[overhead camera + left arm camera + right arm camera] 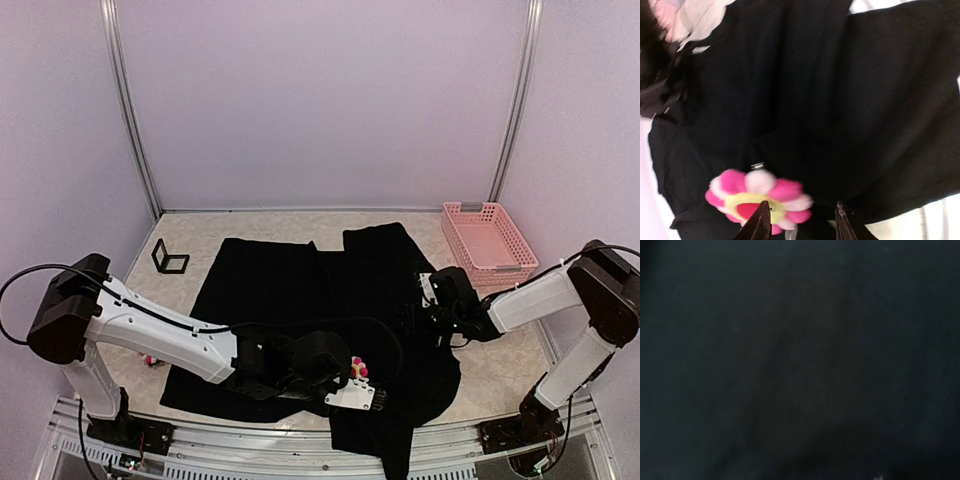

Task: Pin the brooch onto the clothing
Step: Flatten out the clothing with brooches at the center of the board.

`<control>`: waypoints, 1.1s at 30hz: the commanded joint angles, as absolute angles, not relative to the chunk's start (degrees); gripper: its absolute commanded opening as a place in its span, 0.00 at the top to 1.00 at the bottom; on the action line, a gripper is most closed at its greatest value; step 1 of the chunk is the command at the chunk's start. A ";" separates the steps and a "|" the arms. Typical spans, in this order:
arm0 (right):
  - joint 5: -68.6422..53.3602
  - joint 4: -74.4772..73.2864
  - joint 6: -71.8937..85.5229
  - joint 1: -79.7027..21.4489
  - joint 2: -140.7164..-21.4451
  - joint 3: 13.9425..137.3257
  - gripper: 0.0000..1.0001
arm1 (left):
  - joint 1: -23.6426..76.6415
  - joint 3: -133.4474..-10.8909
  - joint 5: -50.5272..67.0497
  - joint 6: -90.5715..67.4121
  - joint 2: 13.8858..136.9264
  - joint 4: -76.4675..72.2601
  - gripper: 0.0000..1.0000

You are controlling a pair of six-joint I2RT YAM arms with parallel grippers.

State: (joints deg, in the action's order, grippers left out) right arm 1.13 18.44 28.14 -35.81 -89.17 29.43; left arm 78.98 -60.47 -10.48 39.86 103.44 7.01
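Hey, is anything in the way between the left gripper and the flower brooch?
Nothing visible. The flower brooch lies on the black T-shirt right at the left gripper. In the left wrist view one fingertip overlaps the brooch's edge, and the jaws stand apart.

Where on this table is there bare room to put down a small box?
Bare table shows near right, between the black T-shirt and the right arm, and far left around the black stand. Crowded: the middle, where the left gripper and right gripper sit, and the pink basket corner.
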 commanded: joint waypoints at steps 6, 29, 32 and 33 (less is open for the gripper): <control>0.92 6.92 25.11 -30.90 -102.84 43.46 0.43 | 80.63 -63.07 -3.86 28.58 98.01 16.03 0.55; 9.42 -25.37 17.61 -35.72 -96.58 66.61 0.69 | 34.02 -47.13 -2.22 -16.15 102.41 -8.42 0.57; 9.27 -29.35 26.58 -43.89 -90.44 57.63 0.92 | 31.68 -46.78 -2.18 -16.88 103.81 -9.78 0.57; 8.74 -30.00 30.18 -46.61 -88.69 54.98 1.00 | 31.04 -46.46 -2.01 -17.07 103.93 -10.51 0.57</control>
